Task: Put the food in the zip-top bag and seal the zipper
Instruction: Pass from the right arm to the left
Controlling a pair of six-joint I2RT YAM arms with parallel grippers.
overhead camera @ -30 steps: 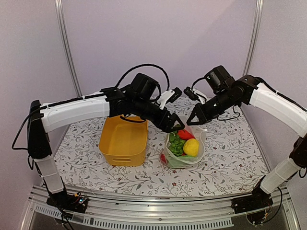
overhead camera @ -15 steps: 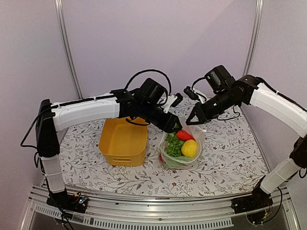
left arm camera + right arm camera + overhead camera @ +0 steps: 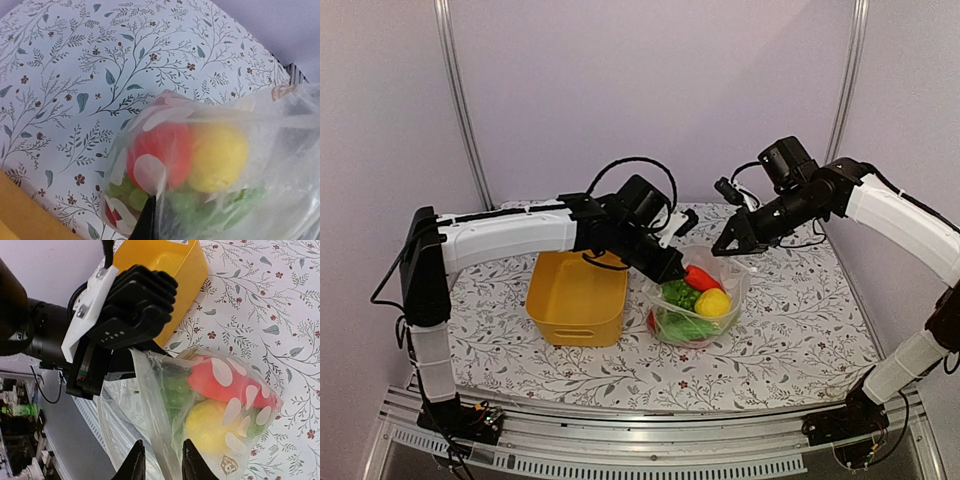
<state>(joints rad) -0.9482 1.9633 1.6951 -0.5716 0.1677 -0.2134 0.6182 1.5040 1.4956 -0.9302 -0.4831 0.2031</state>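
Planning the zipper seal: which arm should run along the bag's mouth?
Probably right: the right pincer straddles the mouth of the zip-top bag, jaws apart, while the left pincer pinches the opposite rim.

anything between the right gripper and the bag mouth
Nothing visible: the right gripper straddles the mouth edge of the bag. The left gripper pinches the opposite edge, not in between.

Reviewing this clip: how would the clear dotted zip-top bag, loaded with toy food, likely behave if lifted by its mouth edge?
The clear dotted zip-top bag looks floppy: its film creases and drapes in the right wrist view, so it would probably sag. The yellow lemon-like piece and red piece rest on green pieces below its open mouth, so the weight would likely hang low.
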